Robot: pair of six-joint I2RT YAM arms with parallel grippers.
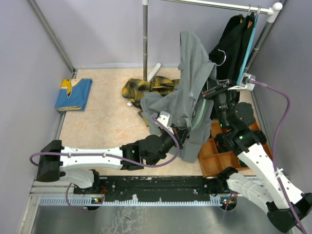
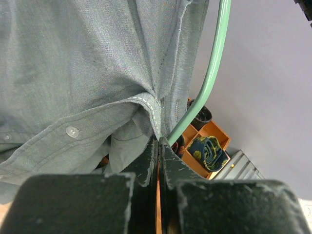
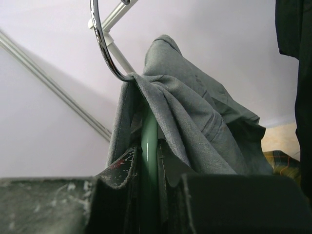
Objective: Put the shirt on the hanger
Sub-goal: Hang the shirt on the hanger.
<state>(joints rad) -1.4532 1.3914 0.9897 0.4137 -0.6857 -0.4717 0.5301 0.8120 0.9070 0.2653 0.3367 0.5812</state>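
A grey button-up shirt hangs draped over a pale green hanger held up in mid-air near the table's right side. My right gripper is shut on the hanger bar, with the shirt folded over it and the metal hook rising above. My left gripper is shut on a seam fold of the shirt low down, next to the green hanger arm. In the overhead view the left gripper sits in front of the shirt's lower part.
A clothes rail crosses the top, its pole in the middle, dark garments hanging at right. A plaid shirt and blue cloth lie on the table. An orange divided tray holds rolled ties.
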